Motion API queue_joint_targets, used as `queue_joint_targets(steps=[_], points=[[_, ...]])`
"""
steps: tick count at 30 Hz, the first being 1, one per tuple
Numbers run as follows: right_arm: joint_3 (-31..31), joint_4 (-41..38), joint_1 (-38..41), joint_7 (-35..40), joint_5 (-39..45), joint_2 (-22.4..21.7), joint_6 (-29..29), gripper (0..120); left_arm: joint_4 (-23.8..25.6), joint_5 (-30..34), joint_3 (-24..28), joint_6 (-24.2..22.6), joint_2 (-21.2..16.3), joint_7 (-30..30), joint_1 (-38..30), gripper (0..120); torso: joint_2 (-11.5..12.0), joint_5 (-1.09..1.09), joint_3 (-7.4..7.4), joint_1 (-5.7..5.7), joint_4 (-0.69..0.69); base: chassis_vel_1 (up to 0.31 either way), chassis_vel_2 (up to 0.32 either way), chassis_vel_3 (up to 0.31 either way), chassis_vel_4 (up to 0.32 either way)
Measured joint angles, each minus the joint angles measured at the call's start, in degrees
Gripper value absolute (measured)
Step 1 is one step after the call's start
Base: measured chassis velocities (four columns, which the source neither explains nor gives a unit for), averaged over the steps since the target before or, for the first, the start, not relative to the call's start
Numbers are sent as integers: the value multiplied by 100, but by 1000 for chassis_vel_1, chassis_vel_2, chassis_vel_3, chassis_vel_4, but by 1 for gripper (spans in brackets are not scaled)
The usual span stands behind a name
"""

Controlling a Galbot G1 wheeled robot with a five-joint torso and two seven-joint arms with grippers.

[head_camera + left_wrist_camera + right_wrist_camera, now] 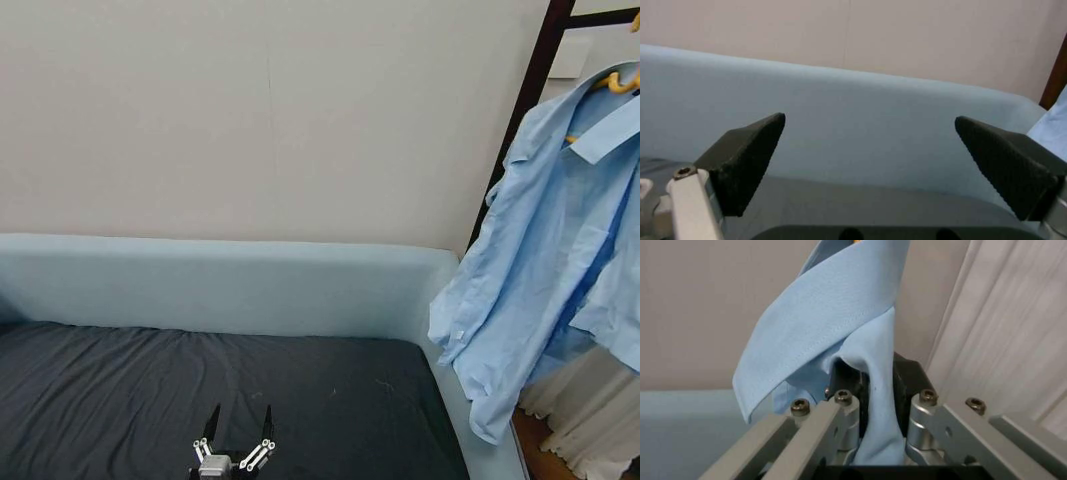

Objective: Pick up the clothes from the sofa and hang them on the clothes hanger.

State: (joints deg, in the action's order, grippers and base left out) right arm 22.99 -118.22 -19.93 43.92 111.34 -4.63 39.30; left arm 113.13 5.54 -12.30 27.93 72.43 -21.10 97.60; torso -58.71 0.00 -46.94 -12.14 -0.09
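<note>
Fingers [908, 379] of the right gripper [868, 385] are pressed together on a fold of the light blue shirt [820, 325], the cloth running down between the two dark pads; that pinch probably supports the garment while it settles, since letting go early could let it slide off. Above the pinch the collar rises out of the right wrist view's frame, with a pale curtain [1000, 330] just beside it. From the head view the shirt [540, 250] hangs full length from a yellow hanger [620, 82] on the dark rack [530, 80], one sleeve draping down past the end of the sofa [440, 300], so the hanging step looks nearly done, though the hook's seat on the rack is out of frame. The left gripper [235, 440] hovers low over the dark seat cushion [120, 400] with its fingers spread wide and nothing between them, pointed at the pale blue backrest [860, 100]; it seems merely parked out of the way. By count: one shirt, one yellow hanger, one rack post in view, one sofa, two grippers, one of them loaded
</note>
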Motion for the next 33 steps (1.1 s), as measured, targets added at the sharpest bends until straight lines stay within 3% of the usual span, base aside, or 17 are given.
queue_joint_targets(steps=[7,15,22,33], points=[[-403,888,-424,-588,-1725,902,-225,8,31,0,-161,-11,96,-2,58,100,2,2,-2,-2,3,0,0,0,0],[-665,2246,-395,-1462,-3011,1274,-504,8,78,79,-328,-99,182,-2,80,100,1,1,-1,-2,-2,0,0,0,0],[-1135,3323,-69,-2334,-4416,1678,-1324,8,133,95,-284,-145,91,1,144,100,2,1,-1,-2,0,0,0,0,0],[-1545,3928,221,-3152,-5171,2256,-2278,8,143,-42,-169,-99,176,1,226,100,2,0,0,-1,0,0,0,0,0]])
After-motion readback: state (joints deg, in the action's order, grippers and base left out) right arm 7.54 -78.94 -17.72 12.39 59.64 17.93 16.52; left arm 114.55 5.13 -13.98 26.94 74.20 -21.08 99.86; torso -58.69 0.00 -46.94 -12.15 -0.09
